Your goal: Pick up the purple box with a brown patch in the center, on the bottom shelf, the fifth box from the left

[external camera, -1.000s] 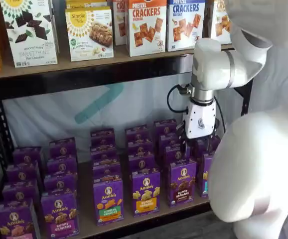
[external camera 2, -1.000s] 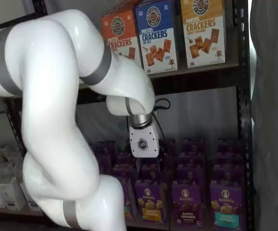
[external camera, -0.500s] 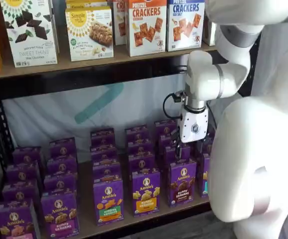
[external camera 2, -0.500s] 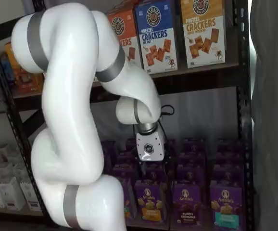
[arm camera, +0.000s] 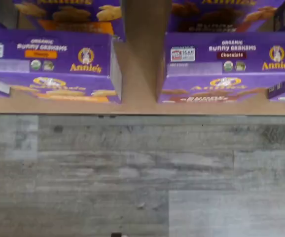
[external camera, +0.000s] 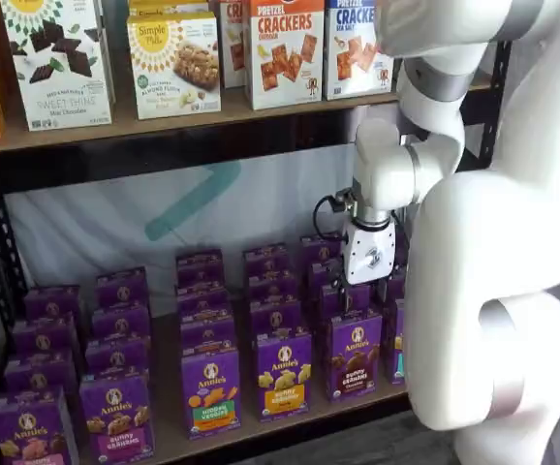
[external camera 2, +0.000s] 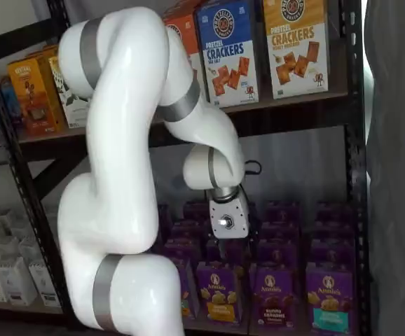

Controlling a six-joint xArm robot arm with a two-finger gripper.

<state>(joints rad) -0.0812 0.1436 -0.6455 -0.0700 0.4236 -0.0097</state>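
Purple box [external camera: 355, 354] stood upright at the front edge of the bottom shelf [external camera: 261, 426], beside the yellow-banded box [external camera: 283, 373]. Gripper [external camera: 356, 291] hung above and in front of it; finger spread could not be told.

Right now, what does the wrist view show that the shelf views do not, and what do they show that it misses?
Only the wrist view: the top face of the purple box with its "Chocolate" label, the "Honey" top of the neighbouring box, and the grey plank floor. Only the shelf views: the white arm, the gripper in front of the rows, its fingers too dark to judge, and the cracker boxes above. Both: the purple box and the bottom shelf.
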